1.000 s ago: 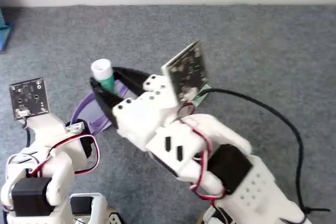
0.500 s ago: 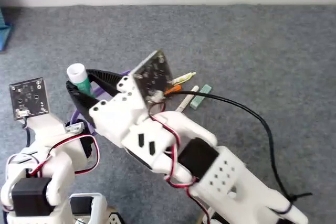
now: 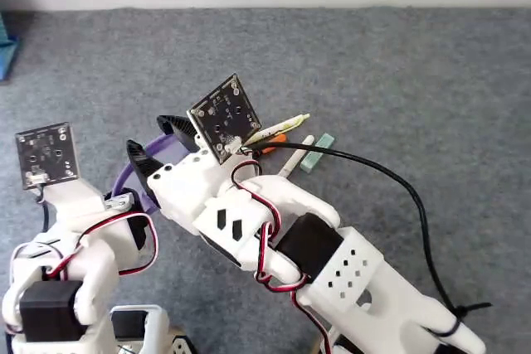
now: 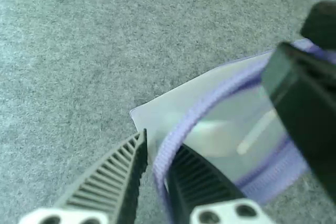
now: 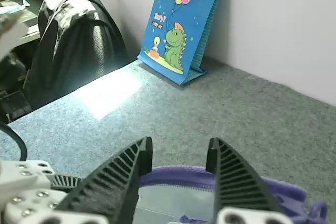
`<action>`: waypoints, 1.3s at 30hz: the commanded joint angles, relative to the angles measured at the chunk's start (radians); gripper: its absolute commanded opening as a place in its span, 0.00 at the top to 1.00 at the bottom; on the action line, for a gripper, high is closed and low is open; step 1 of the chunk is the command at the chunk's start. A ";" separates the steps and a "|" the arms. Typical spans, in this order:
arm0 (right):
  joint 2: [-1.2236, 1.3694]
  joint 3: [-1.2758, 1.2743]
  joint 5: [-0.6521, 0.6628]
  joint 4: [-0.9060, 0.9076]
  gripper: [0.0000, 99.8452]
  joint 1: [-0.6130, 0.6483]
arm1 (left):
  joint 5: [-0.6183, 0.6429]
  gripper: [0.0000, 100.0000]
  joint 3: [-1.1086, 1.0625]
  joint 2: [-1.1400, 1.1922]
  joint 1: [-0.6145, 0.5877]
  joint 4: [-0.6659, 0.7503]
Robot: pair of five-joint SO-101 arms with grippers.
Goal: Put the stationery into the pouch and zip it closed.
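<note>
A purple-edged pouch (image 3: 124, 177) with a clear window lies on the grey mat at the left. My left gripper (image 4: 157, 142) is shut on the pouch's (image 4: 231, 124) purple zip edge. My right gripper (image 3: 158, 143) hangs over the pouch, open, with nothing between its fingers (image 5: 176, 171); the purple rim (image 5: 286, 192) shows just beneath. Pale shapes lie blurred inside the window. A pen (image 3: 278, 128), an orange item (image 3: 275, 140), a white stick (image 3: 295, 155) and a green eraser (image 3: 318, 152) lie on the mat right of the pouch.
The right arm's black cable (image 3: 398, 180) loops over the mat beside the loose stationery. A blue gift bag (image 5: 184, 24) leans on the wall and a chair with a jacket (image 5: 79, 40) stands beyond the table. The mat's far right is bare.
My right gripper swung left over the pouch carrying a green glue stick with a white cap. The stick is now gone from its fingers, which stand open. The left arm kept still.
</note>
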State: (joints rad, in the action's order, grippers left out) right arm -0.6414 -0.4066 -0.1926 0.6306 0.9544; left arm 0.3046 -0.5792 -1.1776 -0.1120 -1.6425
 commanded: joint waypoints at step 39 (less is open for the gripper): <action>0.915 0.532 -0.318 0.567 0.84 -0.753 | 0.012 0.99 0.004 0.011 -0.009 0.028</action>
State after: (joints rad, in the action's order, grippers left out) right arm 0.2209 0.0092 -0.5025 1.1646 0.2163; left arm 0.3046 -0.5792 -1.1761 -0.1135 -1.6395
